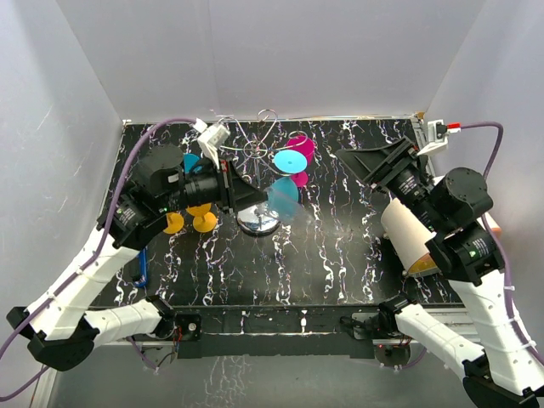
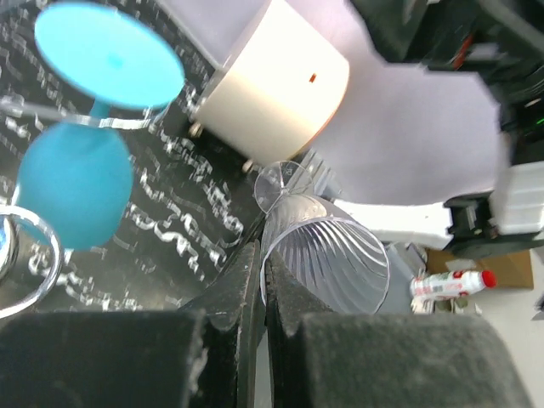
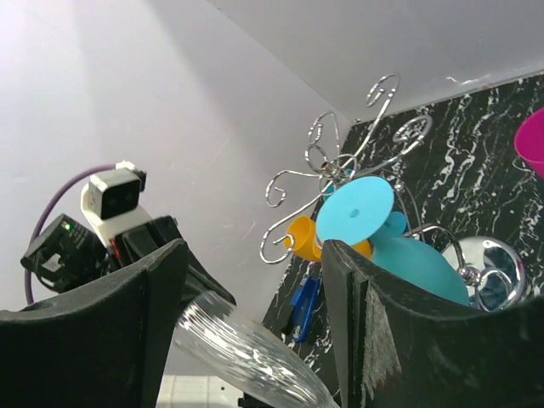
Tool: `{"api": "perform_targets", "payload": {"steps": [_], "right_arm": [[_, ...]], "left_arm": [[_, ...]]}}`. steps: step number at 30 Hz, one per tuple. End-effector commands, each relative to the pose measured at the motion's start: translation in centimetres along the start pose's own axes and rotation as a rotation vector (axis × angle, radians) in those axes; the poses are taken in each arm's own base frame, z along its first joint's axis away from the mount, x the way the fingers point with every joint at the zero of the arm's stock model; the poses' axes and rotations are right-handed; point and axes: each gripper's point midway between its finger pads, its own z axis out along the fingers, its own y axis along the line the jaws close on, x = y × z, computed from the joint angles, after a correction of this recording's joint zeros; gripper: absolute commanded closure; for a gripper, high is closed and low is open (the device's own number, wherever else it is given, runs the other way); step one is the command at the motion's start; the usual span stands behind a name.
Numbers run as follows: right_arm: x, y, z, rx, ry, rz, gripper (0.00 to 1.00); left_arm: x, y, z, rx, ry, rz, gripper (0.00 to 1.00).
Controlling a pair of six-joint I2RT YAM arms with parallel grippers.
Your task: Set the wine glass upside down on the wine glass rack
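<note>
Wine glass rack, 1 clear wine glass in left claw

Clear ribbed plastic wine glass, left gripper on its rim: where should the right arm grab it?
Probably the narrow neck under the round foot, coming from the right arm's side. The clear ribbed plastic wine glass lies tilted with that end pointing away from the shut left gripper, free; the rest flares wide. The right gripper is open.

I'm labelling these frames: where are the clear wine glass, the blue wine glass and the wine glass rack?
clear wine glass (image 2: 331, 259), left wrist view, on its ribbed bowl.
blue wine glass (image 2: 72, 183), left wrist view, on its bowl.
wine glass rack (image 1: 257, 224), top external view, on its chrome dome base.
</note>
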Motion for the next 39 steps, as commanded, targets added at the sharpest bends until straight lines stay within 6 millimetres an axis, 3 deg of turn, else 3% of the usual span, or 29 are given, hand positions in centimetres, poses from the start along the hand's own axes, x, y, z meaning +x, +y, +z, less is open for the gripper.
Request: {"api": "perform_targets", "payload": {"steps": [1,6,10,18,21,25,33,39], "right_arm": [[-2.6,5.3,-1.3,-0.179,-0.068,-0.063,0.38],[-4.5,8.1,-2.2,-0.261,-0.127,-0.066,0.37],[-6.8,9.0,-2.7,-0.245,-0.216,-0.072,0.36],[-6.3,7.3,-0.9,-0.173,-0.185,0.088,0.38],[-7.2,5.3,-0.5,-0.037,-0.227,0.174,0.39],[-7.8,3.1,0.2,0.065,-0.280,0.313,0.42],[-6.8,2.2,2.5,0.062,-0.251,0.568,0.50],[-6.9,2.5,3.6,0.030,-0.247,0.610,0.53]], "left_arm": [[-4.9,-3.7,-1.1,0.080,-0.136,0.014,0.98],[-7.9,-3.0,-0.7,0.018,-0.247,0.024,0.98],[-10.3,-2.8,-0.2,0.000,-0.348,0.048,0.98],[-15.1,-2.8,-0.2,-0.027,-0.543,0.100,0.98],[-16.4,-2.9,-0.3,-0.026,-0.597,0.121,0.97],[-17.2,-3.3,0.0,0.005,-0.640,0.149,0.97],[-17.8,-4.1,-0.1,0.057,-0.696,0.209,0.97],[-17.6,-4.8,0.2,0.097,-0.684,0.250,0.97]]}}
